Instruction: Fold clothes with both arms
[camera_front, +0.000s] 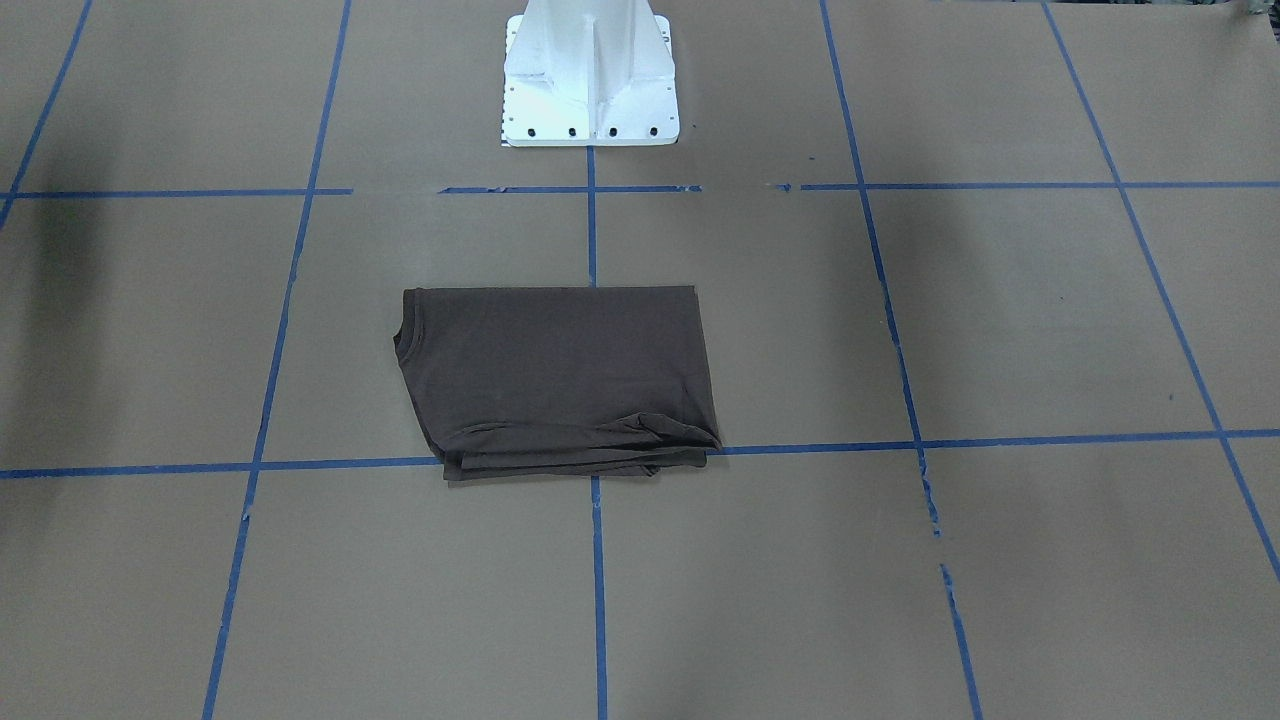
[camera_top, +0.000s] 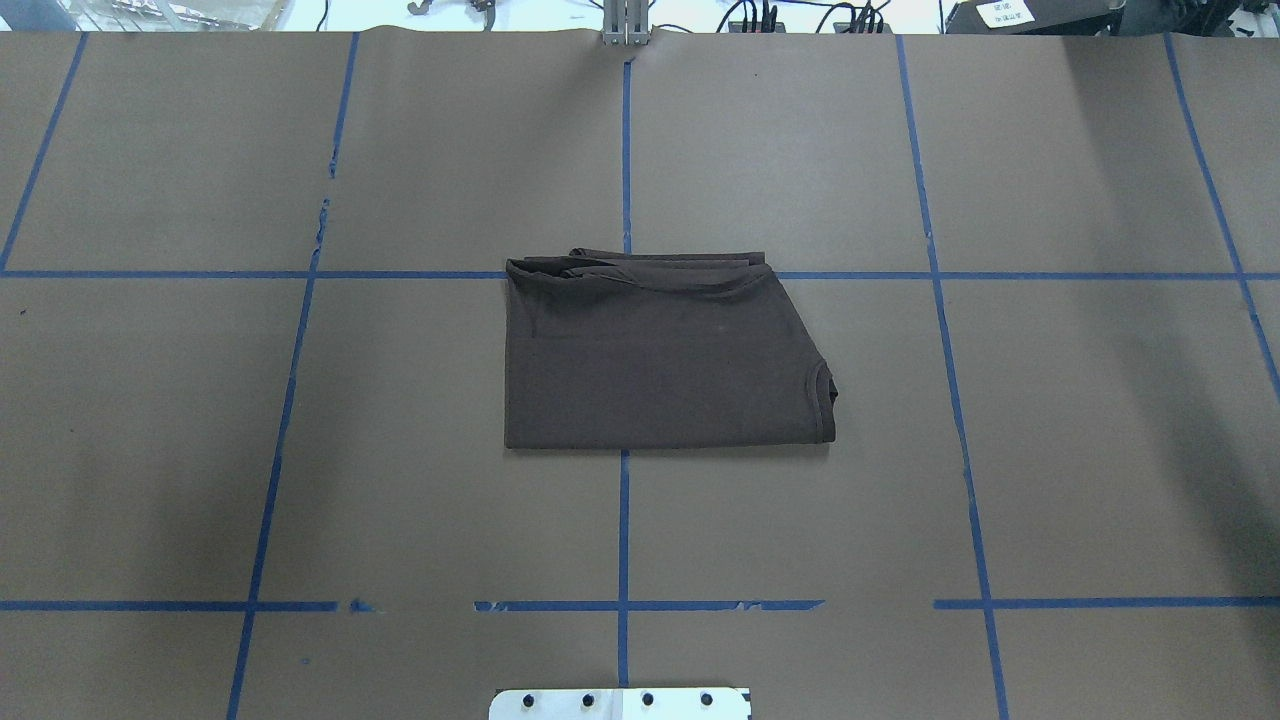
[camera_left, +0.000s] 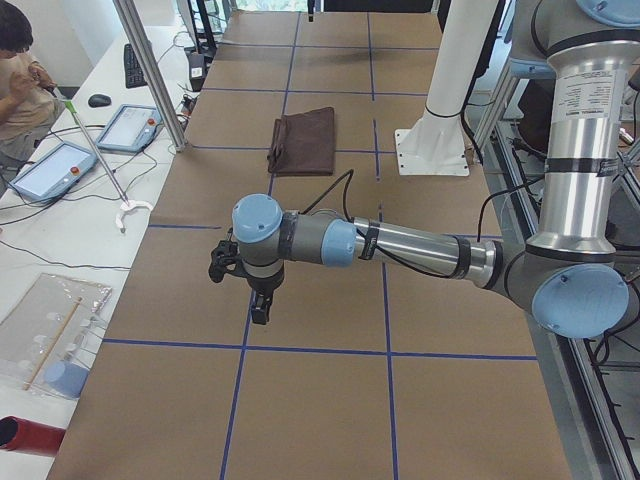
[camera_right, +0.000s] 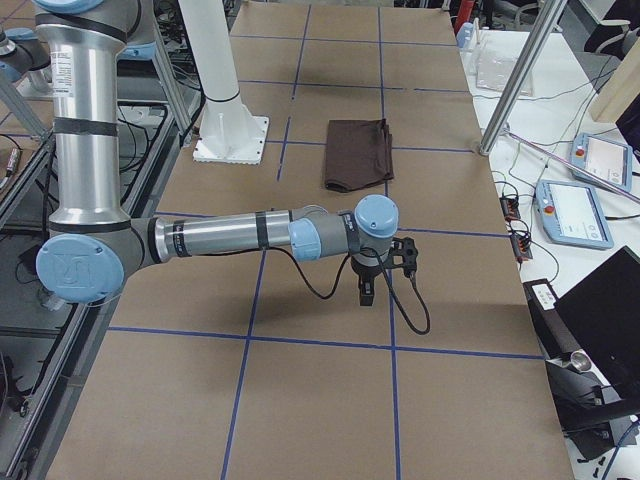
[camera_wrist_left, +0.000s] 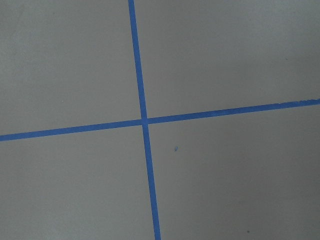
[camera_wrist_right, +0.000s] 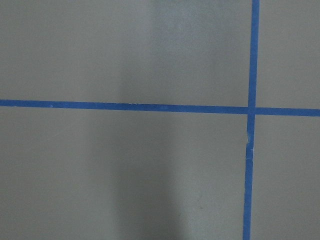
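The dark brown T-shirt (camera_front: 555, 375) lies folded into a flat rectangle in the middle of the table, collar toward the robot's right (camera_top: 660, 365). It also shows in the exterior left view (camera_left: 305, 140) and the exterior right view (camera_right: 358, 152). My left gripper (camera_left: 260, 310) hangs over bare table far to the left of the shirt. My right gripper (camera_right: 366, 295) hangs over bare table far to the right of it. Neither touches the shirt. I cannot tell whether they are open or shut. Both wrist views show only brown paper and blue tape lines.
The white pedestal base (camera_front: 590, 75) stands at the robot's edge of the table (camera_top: 620, 703). Blue tape lines (camera_top: 624, 150) grid the brown paper. A metal pole (camera_left: 150, 70), tablets (camera_left: 125, 127) and an operator (camera_left: 15, 80) are beyond the far side.
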